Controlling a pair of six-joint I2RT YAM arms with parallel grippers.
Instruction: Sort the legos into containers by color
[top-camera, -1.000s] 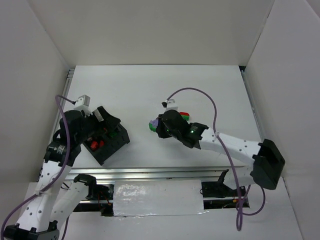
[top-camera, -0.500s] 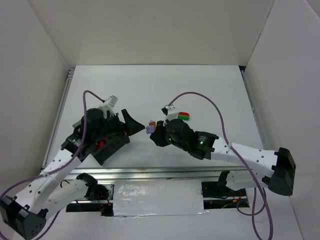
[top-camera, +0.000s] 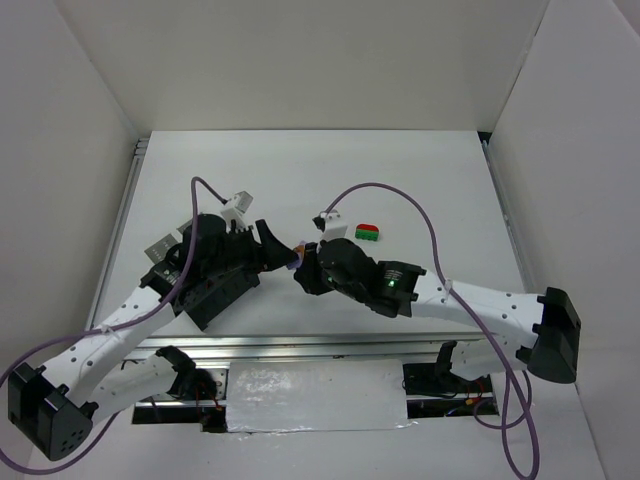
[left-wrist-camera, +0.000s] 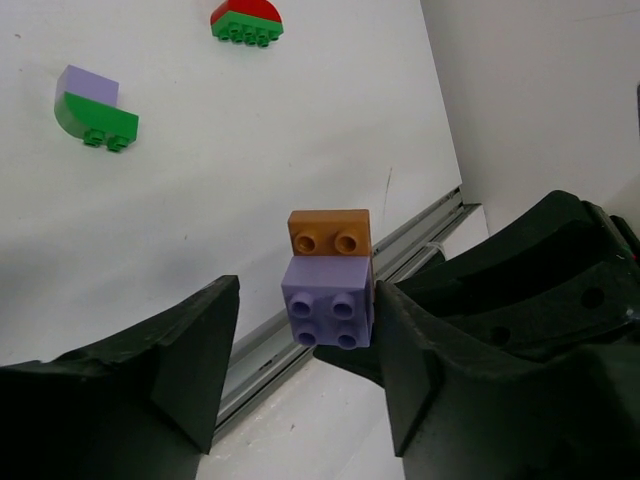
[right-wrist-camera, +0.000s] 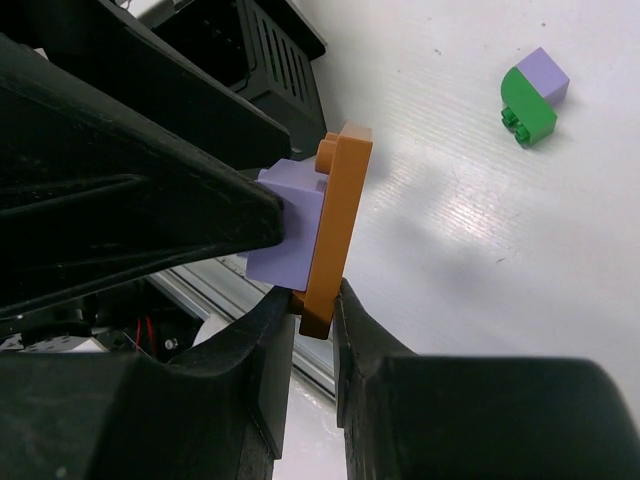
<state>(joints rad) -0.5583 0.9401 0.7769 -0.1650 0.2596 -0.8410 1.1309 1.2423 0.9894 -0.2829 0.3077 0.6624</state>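
The right pincer (right-wrist-camera: 315, 310) pinches the orange plate (right-wrist-camera: 335, 220); its stuck-on lilac brick (left-wrist-camera: 328, 300) sits between the half-wide fingers of the left pincer (left-wrist-camera: 305, 340). Splitting step, I judge: the left must clamp squarely, then pull straight off

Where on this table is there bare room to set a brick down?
The far half of the table, behind the red and green brick, is bare, and so is the right side beyond the right arm. It is crowded at middle left, where the left gripper and right gripper meet on the lilac and orange brick beside the black box.
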